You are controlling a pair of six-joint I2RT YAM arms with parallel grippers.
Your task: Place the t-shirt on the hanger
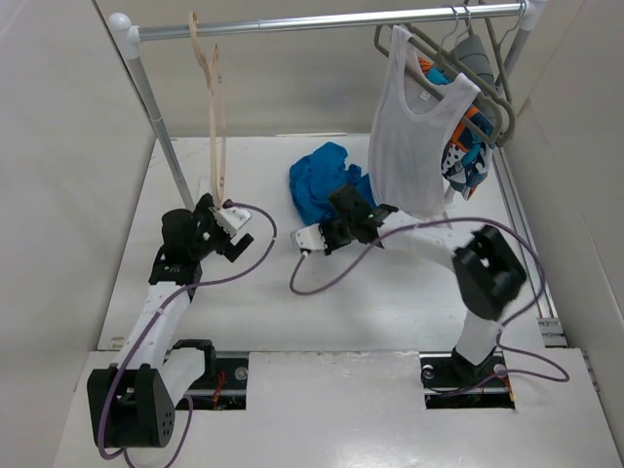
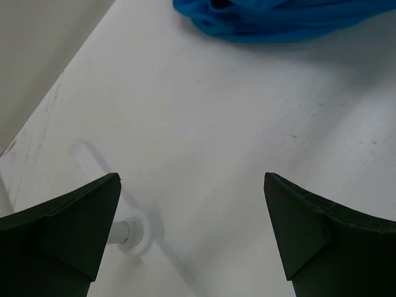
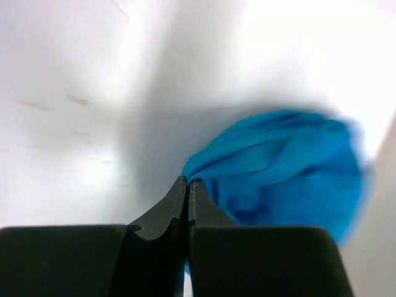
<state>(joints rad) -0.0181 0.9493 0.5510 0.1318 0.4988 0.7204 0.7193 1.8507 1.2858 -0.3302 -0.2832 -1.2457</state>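
Note:
The bright blue t-shirt (image 1: pixel 317 180) lies crumpled on the white table, at the back centre. My right gripper (image 1: pixel 343 203) is shut on its near edge. In the right wrist view the closed fingertips (image 3: pixel 187 181) pinch a fold of the t-shirt (image 3: pixel 291 161), and a sliver of blue shows between the fingers. The pale beige wooden hanger (image 1: pixel 216 117) hangs by its hook from the left end of the rail. Just below it, my left gripper (image 1: pixel 226 232) stands open, with the table and part of the rack's white foot between its fingers (image 2: pixel 192 176). The t-shirt (image 2: pixel 278 18) shows at the top of the left wrist view.
A white tank top (image 1: pixel 414 136) hangs from the rail (image 1: pixel 322 19) at the right, with grey hangers (image 1: pixel 483 68) and a patterned garment (image 1: pixel 470 146) behind it. The rack's left post (image 1: pixel 161 117) slants down to its foot (image 2: pixel 130 232). Walls close in on both sides.

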